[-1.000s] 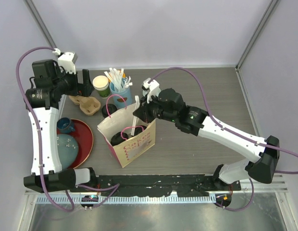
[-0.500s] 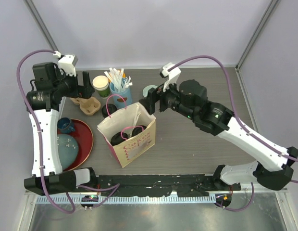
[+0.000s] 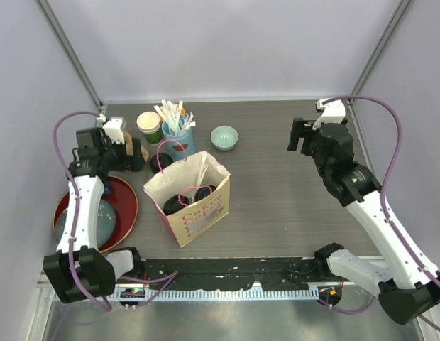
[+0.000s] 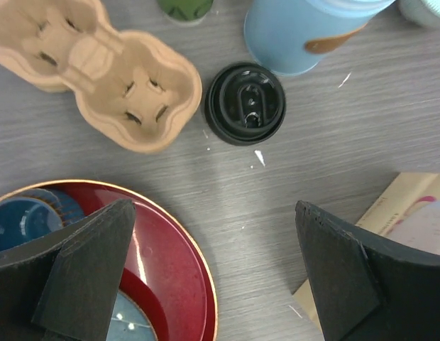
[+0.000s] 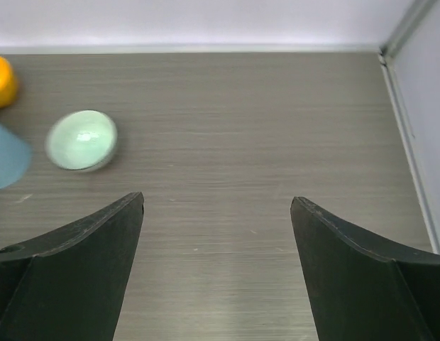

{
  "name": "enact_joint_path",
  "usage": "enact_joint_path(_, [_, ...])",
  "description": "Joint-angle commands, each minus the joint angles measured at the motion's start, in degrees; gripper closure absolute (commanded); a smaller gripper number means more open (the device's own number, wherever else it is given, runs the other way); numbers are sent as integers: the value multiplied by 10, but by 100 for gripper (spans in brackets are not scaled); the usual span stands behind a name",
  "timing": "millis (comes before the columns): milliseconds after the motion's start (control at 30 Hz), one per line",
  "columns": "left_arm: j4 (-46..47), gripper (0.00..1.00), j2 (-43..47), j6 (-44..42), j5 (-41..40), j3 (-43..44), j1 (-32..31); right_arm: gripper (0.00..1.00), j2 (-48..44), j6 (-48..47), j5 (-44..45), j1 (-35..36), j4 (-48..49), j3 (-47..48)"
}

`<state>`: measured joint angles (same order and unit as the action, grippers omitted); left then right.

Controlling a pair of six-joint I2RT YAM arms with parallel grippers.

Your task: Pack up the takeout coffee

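Observation:
An open dark-green cup (image 3: 149, 126), cream inside, stands at the back left beside the blue straw cup. Its round black lid (image 4: 245, 103) lies flat on the table (image 3: 161, 163) just behind the paper bag (image 3: 194, 202). Dark round lidded shapes (image 3: 176, 206) sit inside the bag; I cannot tell exactly what they are. My left gripper (image 4: 213, 273) hangs open over the table between the red tray and the bag, empty. In the top view the left gripper (image 3: 131, 152) is beside the lid. My right gripper (image 5: 216, 202) is open and empty over bare table far right (image 3: 299, 135).
A cardboard cup carrier (image 4: 99, 78) lies left of the lid. The blue cup of straws (image 3: 176, 131) and a pale green bowl (image 3: 223, 137) stand behind the bag. A red tray (image 3: 124, 206) with blue dishes sits at the left. Walls close the back and right.
The right arm pulled back from the bag to the far right and its jaws opened. The left arm swung down and closer to the table by the carrier and lid.

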<state>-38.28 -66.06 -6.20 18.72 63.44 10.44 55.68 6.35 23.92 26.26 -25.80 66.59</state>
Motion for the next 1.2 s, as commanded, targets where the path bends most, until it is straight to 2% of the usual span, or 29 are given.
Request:
enact_joint_path(0, [196, 0, 23, 24, -7, -105, 5, 10, 17, 27, -12, -83, 45, -70])
enact_joint_path(33, [221, 0, 25, 30, -10, -124, 5, 10, 22, 41, -24, -119, 65, -83])
enact_joint_path(133, [321, 0, 31, 58, -17, -192, 4, 10, 41, 67, -69, -168, 121, -138])
enact_joint_path(200, [380, 0, 33, 79, -21, -235, 5, 9, 43, 70, -72, -176, 159, -190])
enact_joint_path(333, [507, 0, 30, 109, -30, -306, 5, 9, 47, 76, -35, -178, 277, -289])
enact_joint_path(433, [597, 0, 19, 132, -31, -355, 5, 9, 54, 102, -10, -177, 329, -337])
enact_joint_path(467, [632, 0, 16, 144, -28, -364, 4, 9, 56, 128, 28, -177, 341, -347])
enact_joint_path(600, [696, 0, -8, 161, -31, -398, 5, 9, 58, 162, 103, -177, 399, -395])
enact_joint_path(800, [761, 0, -52, 179, -13, -410, 4, 8, 32, 145, 61, -177, 476, -461])
enact_joint_path(933, [825, 0, -79, 181, 5, -426, 1, 9, 11, 122, 63, -177, 515, -485])
enact_joint_path(1167, [876, 0, -108, 178, -20, -443, -3, 9, -6, 103, 66, -177, 550, -506])
